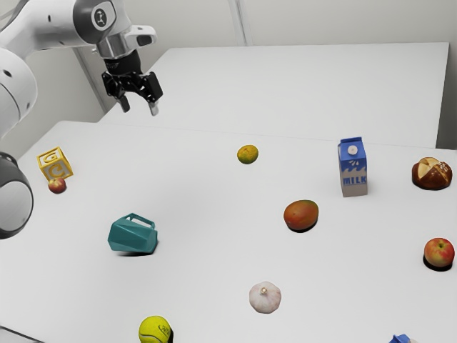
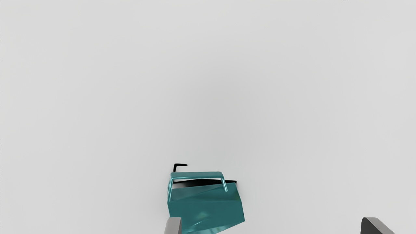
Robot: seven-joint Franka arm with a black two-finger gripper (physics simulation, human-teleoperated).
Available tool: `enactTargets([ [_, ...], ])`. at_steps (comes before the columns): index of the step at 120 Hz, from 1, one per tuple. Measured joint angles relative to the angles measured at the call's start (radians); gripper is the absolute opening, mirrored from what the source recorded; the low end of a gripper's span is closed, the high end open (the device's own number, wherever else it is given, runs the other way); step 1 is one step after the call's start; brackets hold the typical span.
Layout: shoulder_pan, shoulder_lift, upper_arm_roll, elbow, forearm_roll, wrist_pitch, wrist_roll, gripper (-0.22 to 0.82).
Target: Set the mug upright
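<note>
"Tool?"
"One gripper [image 1: 139, 108], spread wide, above one table [image 1: 200, 271]."
"Mugs?"
"One mug [image 1: 133, 236], on its side, between one block [image 1: 55, 163] and one tennis ball [image 1: 154, 330]."
"Others?"
"One garlic bulb [image 1: 265, 298], one mango [image 1: 300, 214]."

1. A plain white worktop [image 1: 200, 193] is spreading out, its far edge running nearly straight.
2. Beyond that edge, a broad white surface [image 1: 300, 89] is stretching away.
3. Pale grey walls [image 1: 343, 21] are standing behind, a narrow vertical strip [image 1: 241, 21] breaking them.
4. Soft light is falling over the worktop, shading gently into grey in the wrist view.
</note>
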Motion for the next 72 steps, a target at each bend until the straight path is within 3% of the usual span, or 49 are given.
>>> enactTargets([
  [36, 0.0, -0.011, 0.005, -0.027, -0.006, 0.0, 0.016, 0.6],
  [61, -0.005, -0.276, 0.008, -0.478, -0.019, 0.173, 0.004, 0.6],
  [72, -0.026, -0.37, 0.052, -0.639, -0.04, 0.252, 0.01, 0.6],
])
